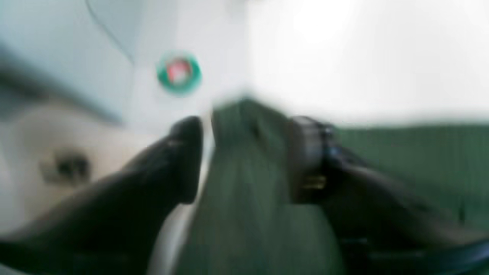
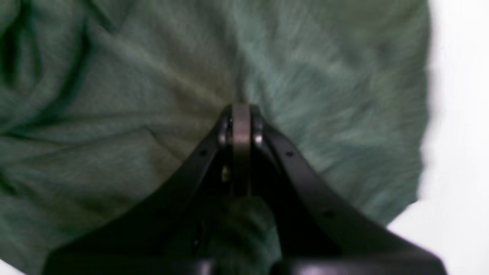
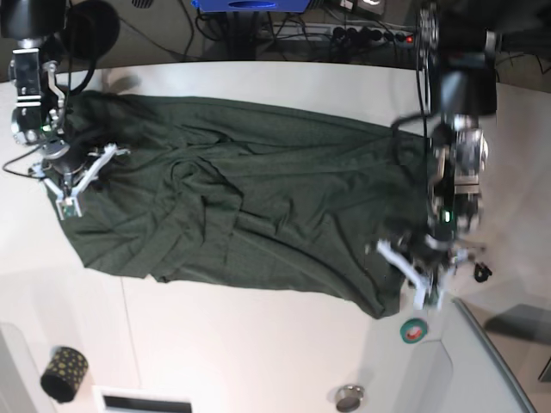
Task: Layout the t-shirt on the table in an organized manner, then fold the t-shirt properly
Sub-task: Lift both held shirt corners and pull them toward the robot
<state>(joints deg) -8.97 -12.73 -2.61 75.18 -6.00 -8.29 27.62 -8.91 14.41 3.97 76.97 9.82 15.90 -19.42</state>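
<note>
Green shirt spread out, no writing readable anywhere.
Right gripper (image 2: 241, 114) pinches the t-shirt (image 3: 258, 198); left gripper (image 1: 244, 152) straddles a fold, grip unclear.

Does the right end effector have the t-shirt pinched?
Yes: in the right wrist view, the right end effector is shut on bunched fabric of the t-shirt.

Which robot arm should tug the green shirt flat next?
Probably the right. Its pincer is shut on the t-shirt at one end, while the left pincer looks blurred, fabric between its fingers, grip unclear.
</note>
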